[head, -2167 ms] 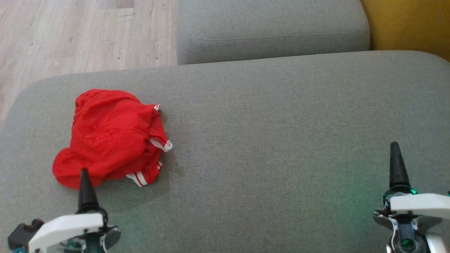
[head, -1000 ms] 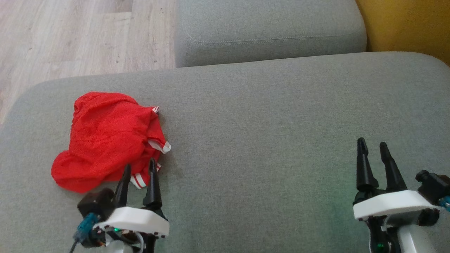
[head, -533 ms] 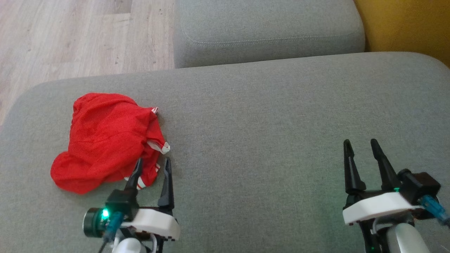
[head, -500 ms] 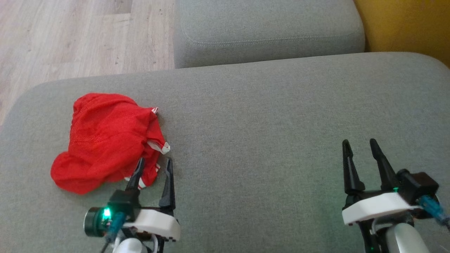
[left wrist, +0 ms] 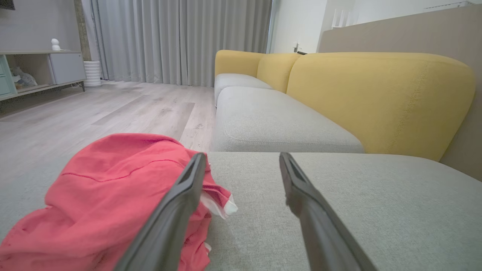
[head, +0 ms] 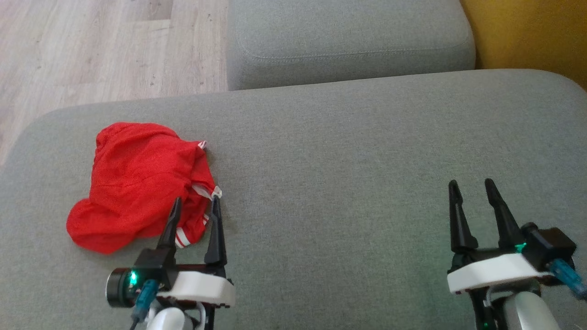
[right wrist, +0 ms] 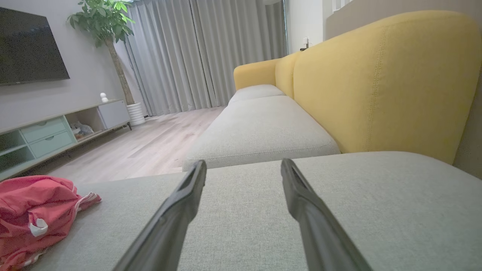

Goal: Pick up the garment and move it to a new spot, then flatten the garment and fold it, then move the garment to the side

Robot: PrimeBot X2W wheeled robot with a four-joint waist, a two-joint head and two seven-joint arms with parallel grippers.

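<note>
So, the left gripper has crept forward, and its wide-open jaws now bracket the near right edge of the red garment, which lies crumpled at the left of the sofa seat. The right gripper idles open at the right. Pickup looks imminent.

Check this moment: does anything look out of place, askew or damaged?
The red garment lies crumpled in a heap near the left end of the grey sofa seat, with a white-striped hem sticking out. Nothing looks spilled or damaged.
</note>
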